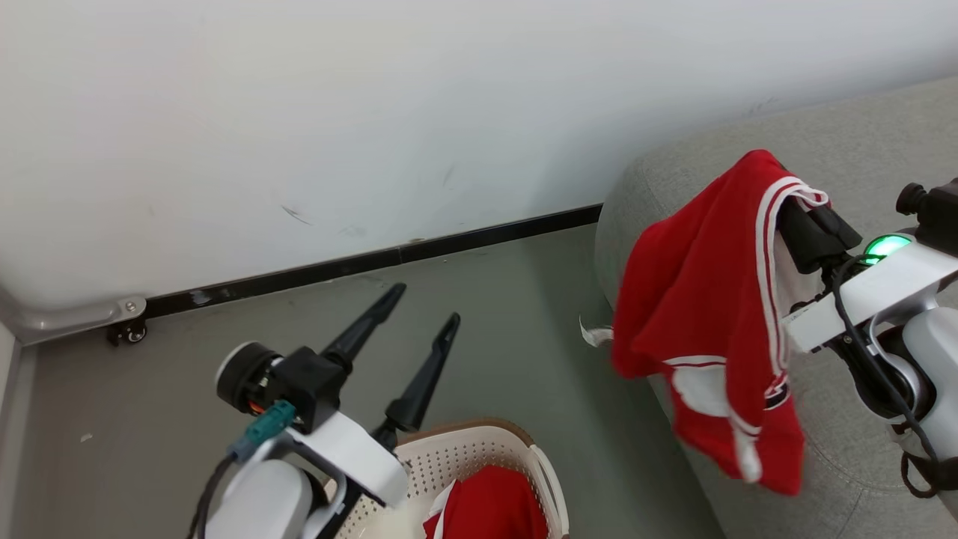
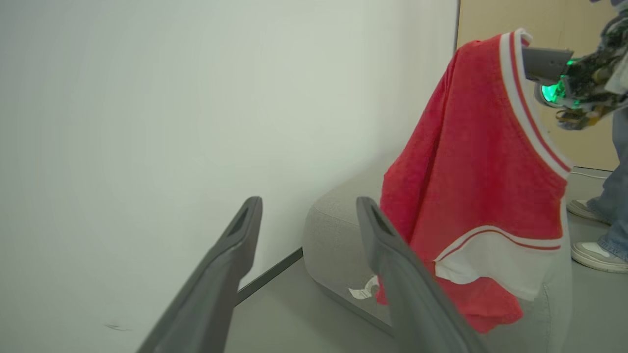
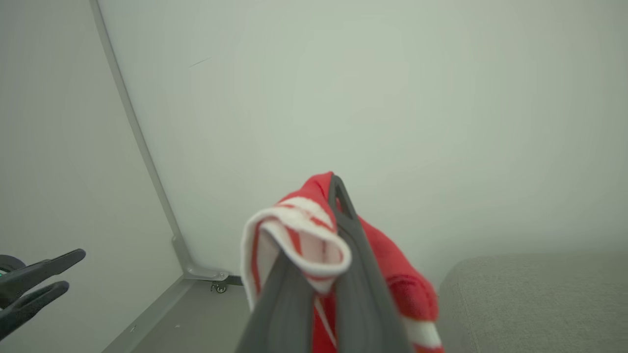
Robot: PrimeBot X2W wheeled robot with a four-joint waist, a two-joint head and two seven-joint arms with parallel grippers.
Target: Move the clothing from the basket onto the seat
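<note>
My right gripper [image 3: 338, 206] clamps the red jersey [image 1: 696, 299] by its striped trim, cloth hanging soft and light below it against the seat [image 1: 861, 135]; my left gripper [image 1: 426, 305], fingers apart, sits just above the basket [image 1: 479, 449], second jersey [image 1: 490, 501] inside, and I'd pinch a fold.

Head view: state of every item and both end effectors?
Left end effector: open, empty.
Right end effector: shut on the raised jersey.
Raised jersey: hanging at the sofa's end, not laid down.
Second jersey: crumpled in the basket.
Basket: upright, one jersey inside.
</note>
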